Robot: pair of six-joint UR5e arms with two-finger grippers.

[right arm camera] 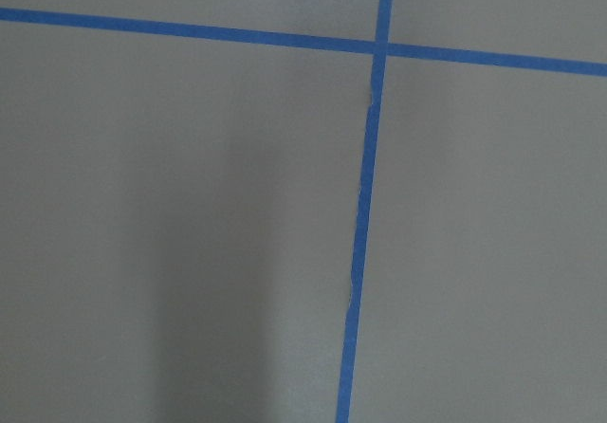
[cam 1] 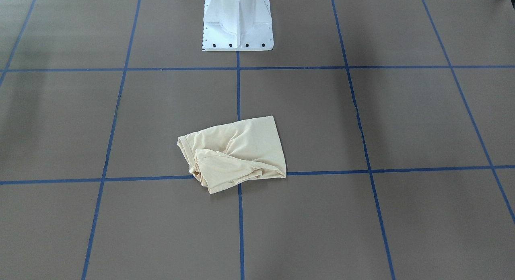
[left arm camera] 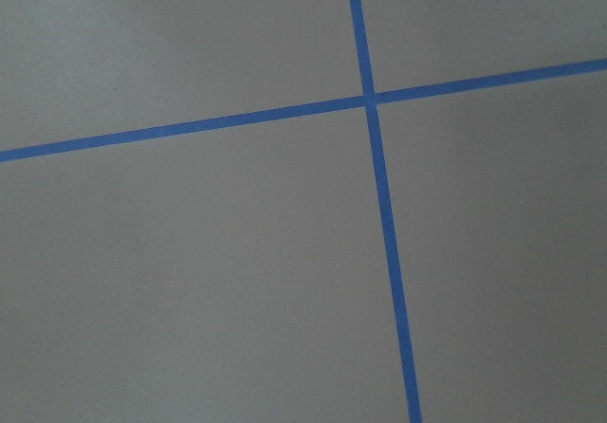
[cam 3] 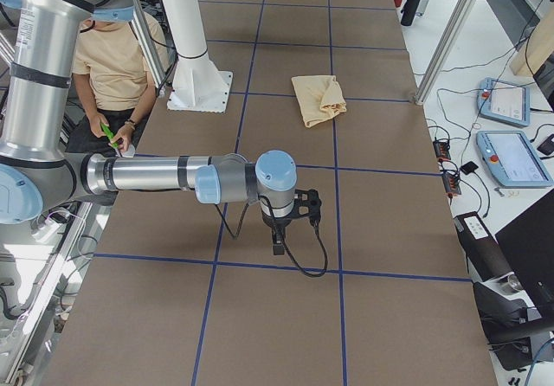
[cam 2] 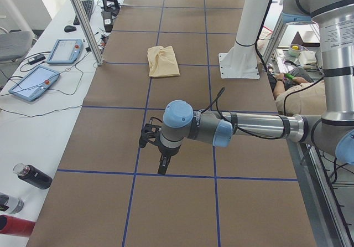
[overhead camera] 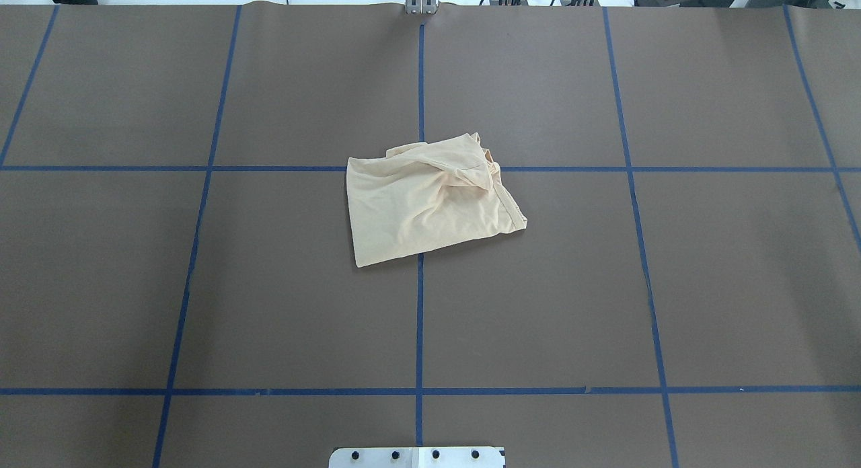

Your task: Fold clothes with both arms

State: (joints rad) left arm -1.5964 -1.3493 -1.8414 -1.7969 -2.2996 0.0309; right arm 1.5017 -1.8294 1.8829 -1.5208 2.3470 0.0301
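Cream-yellow thin shirt [overhead camera: 430,209] lies in a loosely folded, wrinkled bundle at the middle of the brown-covered table [overhead camera: 269,300], across a crossing of blue tape lines [overhead camera: 420,320] and in front of the white pedestal base [cam 1: 237,28]. The left arm's black two-finger gripper [cam 2: 162,165] hangs over bare table, well apart from the shirt, as does the right arm's black gripper [cam 3: 277,244]. I cannot tell whether either pair of fingers is apart or together. Both wrist views show only table and tape.
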